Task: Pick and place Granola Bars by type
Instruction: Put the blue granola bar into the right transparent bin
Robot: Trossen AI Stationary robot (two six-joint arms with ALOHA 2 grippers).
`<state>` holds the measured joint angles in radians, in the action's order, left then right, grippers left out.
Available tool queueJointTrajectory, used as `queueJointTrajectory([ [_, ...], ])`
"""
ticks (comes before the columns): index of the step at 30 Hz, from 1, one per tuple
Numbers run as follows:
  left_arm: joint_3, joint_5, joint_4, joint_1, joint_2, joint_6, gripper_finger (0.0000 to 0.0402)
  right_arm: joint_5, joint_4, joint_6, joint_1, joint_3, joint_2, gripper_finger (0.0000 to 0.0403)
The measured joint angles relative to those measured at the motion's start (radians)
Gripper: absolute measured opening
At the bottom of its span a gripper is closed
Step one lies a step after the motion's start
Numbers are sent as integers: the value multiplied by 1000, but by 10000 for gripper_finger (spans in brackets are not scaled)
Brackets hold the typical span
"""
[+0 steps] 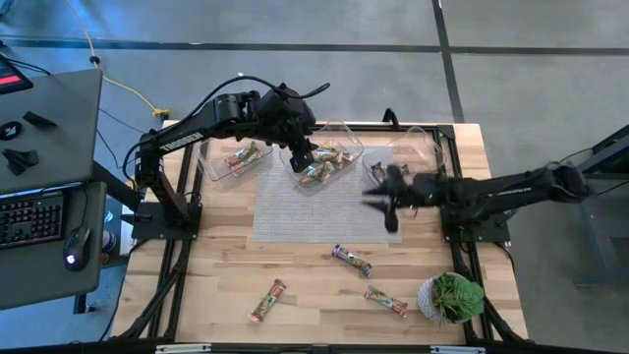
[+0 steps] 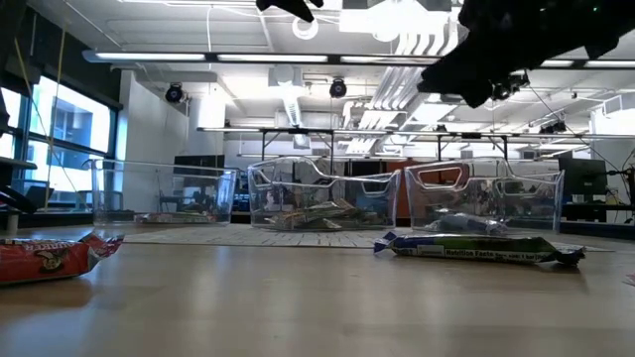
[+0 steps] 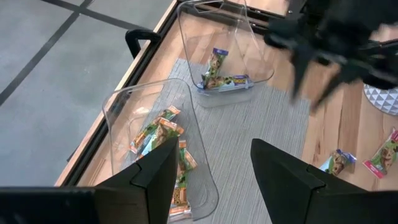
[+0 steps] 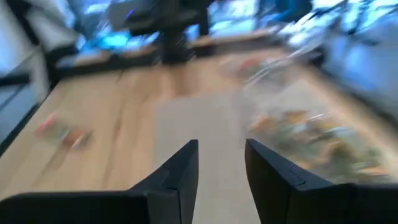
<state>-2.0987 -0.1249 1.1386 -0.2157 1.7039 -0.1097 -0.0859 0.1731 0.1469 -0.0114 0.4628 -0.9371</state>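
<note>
Around the grey woven mat [image 1: 314, 202] stand three clear plastic tubs [image 1: 319, 162] holding glossy-wrapped Granola Bars [image 1: 322, 167] — three more bars lie on bare wood toward the near edge, with open room between them. The left gripper [image 1: 303, 157] hangs wide and empty over the middle tub. The right gripper [image 1: 388, 202], jaws parted and empty, hovers at the mat's right edge; wrapper print is unreadable.

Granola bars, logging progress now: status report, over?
Left pincer open, empty, over the middle tub. Right pincer open, empty, by the right tub. Three granola bars still loose on the table. Nothing in the way.
</note>
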Motion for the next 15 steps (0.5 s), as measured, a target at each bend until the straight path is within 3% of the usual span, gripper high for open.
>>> queueJointTrajectory([
  [6, 0, 0, 1, 0, 0, 3, 197, -106, 45, -3, 229, 9, -201, 115],
  [15, 0, 0, 1, 0, 0, 8, 197, -113, 191, 134, 352, 9, -421, 115],
])
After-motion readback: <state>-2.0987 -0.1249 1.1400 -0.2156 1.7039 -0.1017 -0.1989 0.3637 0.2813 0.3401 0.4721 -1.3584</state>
